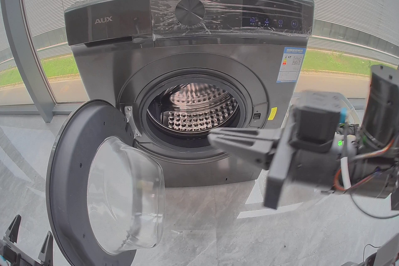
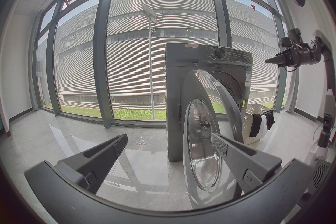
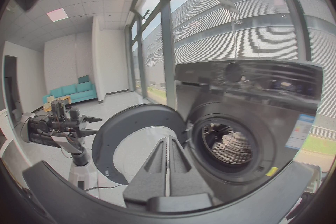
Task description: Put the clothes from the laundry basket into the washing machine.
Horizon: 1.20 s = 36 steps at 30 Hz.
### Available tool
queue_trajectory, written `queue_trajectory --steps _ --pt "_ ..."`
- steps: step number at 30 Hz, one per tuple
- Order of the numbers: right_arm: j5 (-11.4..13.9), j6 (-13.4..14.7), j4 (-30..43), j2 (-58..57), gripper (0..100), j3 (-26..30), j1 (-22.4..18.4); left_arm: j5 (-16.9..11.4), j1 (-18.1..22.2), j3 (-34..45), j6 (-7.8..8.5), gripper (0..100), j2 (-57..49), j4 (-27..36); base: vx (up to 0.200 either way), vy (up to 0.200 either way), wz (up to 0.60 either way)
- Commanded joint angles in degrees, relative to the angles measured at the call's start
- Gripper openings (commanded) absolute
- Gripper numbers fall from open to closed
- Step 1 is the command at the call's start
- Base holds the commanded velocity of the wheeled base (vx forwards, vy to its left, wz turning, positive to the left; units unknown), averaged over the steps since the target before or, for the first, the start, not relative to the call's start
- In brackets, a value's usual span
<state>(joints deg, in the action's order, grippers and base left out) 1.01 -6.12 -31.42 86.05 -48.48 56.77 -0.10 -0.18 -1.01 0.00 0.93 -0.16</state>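
The grey washing machine (image 1: 187,50) stands in front of me with its round door (image 1: 75,179) swung open to the left. Its steel drum (image 1: 193,109) holds no clothes. My right gripper (image 1: 214,137) is shut on nothing and hovers just in front of the drum opening's lower right rim, pointing left. Low at my left, beside the open door, my left gripper (image 1: 32,229) is open and empty. In the left wrist view a white laundry basket (image 2: 252,109) stands on the floor beyond the machine, with dark clothes (image 2: 256,124) and a white one (image 2: 263,131) draped over its rim.
Glass window walls run behind the machine, with a grey pillar (image 1: 20,38) at the back left. Bare glossy floor (image 1: 216,221) lies in front of the machine. A teal sofa (image 3: 71,91) stands far off in the room behind.
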Motion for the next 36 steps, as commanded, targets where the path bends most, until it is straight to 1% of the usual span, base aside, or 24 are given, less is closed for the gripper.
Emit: queue_trajectory --steps 1,2,3,4,5,6,8,10,11,12,14,15,17,18,19,23,26,27,29,32,33,36 --pt "-3.47 -0.38 0.04 -20.4 0 11.74 -10.89 0.01 0.01 0.92 0.0 100 -0.93 -0.02 -0.2 0.0 0.0" --pt "-3.47 -0.38 0.04 -22.51 0 13.41 -12.47 0.01 0.01 0.92 0.0 100 -0.93 -0.02 -0.2 0.0 0.0" --pt "-3.47 -0.38 0.04 -23.12 0 13.94 -13.0 0.01 0.01 0.92 0.0 100 -0.93 -0.02 -0.2 0.0 0.0" --pt "-3.03 -0.38 0.04 -26.64 0 16.75 -16.52 0.01 0.01 0.92 0.0 100 -0.93 -0.02 -0.2 0.0 0.0" --pt "-2.95 -0.38 0.04 -27.08 0 17.28 -17.05 0.01 0.01 0.92 0.0 100 -0.93 -0.02 -0.2 0.0 0.0" --pt "-2.68 -0.38 0.04 -29.63 0 19.3 -19.51 0.01 0.01 1.01 0.0 100 -0.93 -0.02 -0.2 0.0 0.0" --pt "-2.51 -0.3 0.04 -32.44 0 21.68 -21.53 0.01 0.01 0.92 0.0 100 -0.93 -0.02 -0.1 0.0 0.0" --pt "-2.51 -0.3 0.04 -32.97 0 22.2 -21.97 0.01 0.01 0.92 0.0 100 -0.93 -0.02 0.0 0.0 0.0" --pt "-2.59 -0.3 0.04 -35.78 0 24.84 -24.25 0.01 0.01 1.01 0.0 100 -0.93 -0.02 0.0 0.0 0.0" --pt "-2.59 -0.3 0.04 -37.19 0 26.16 -25.31 0.01 0.01 0.92 0.0 100 -0.93 -0.02 0.0 0.0 0.0" --pt "-2.59 -0.3 0.04 -39.12 0 27.74 -26.54 0.01 0.01 1.01 0.0 100 -0.93 -0.02 0.0 0.0 0.0" --pt "-2.59 -0.3 0.04 -41.67 0 29.85 -28.21 0.01 0.01 0.92 0.0 100 -0.93 -0.02 0.0 0.0 0.0" --pt "-2.59 -0.3 0.04 -44.57 0 32.31 -29.88 0.01 0.01 1.01 0.09 100 -0.93 -0.02 0.0 0.0 0.0" --pt "-2.59 -0.3 0.04 -44.57 0 32.31 -29.88 0.01 0.01 1.01 0.09 100 -0.93 -0.02 0.0 0.0 0.0" --pt "-2.77 -0.21 0.13 -48.17 0 35.03 -32.25 0.01 0.01 1.01 0.09 100 -0.93 -0.02 0.0 0.0 0.0" --pt "-2.77 0.14 0.3 -54.15 0 39.52 -37.0 -0.08 0.01 0.92 0.18 100 -0.93 -0.02 0.0 0.0 0.0" --pt "-3.03 0.14 0.57 -58.1 0 41.89 -39.02 0.01 0.01 1.01 0.18 100 -0.93 -0.02 0.0 0.0 0.0" --pt "-3.03 0.14 0.57 -58.28 0 41.98 -39.11 -0.08 0.01 1.01 0.18 100 -0.93 -0.02 0.0 0.0 0.0" --pt "-3.12 0.14 0.74 -61.88 0 44.0 -40.86 0.01 0.01 1.01 0.09 100 -0.93 -0.02 0.0 0.0 0.0" --pt "-3.12 0.23 0.83 -66.63 0 47.69 -42.36 0.01 0.01 0.92 0.18 100 -0.93 -0.02 0.0 0.0 0.0" --pt "-3.12 0.23 0.83 -66.81 0 47.87 -42.36 0.01 0.01 0.92 0.18 100 -0.93 -0.02 0.0 0.0 0.0" --pt "-3.21 0.93 8.56 -74.45 0 48.48 -43.76 -0.08 0.01 0.92 0.18 100 -0.93 -0.02 0.0 0.0 0.0"
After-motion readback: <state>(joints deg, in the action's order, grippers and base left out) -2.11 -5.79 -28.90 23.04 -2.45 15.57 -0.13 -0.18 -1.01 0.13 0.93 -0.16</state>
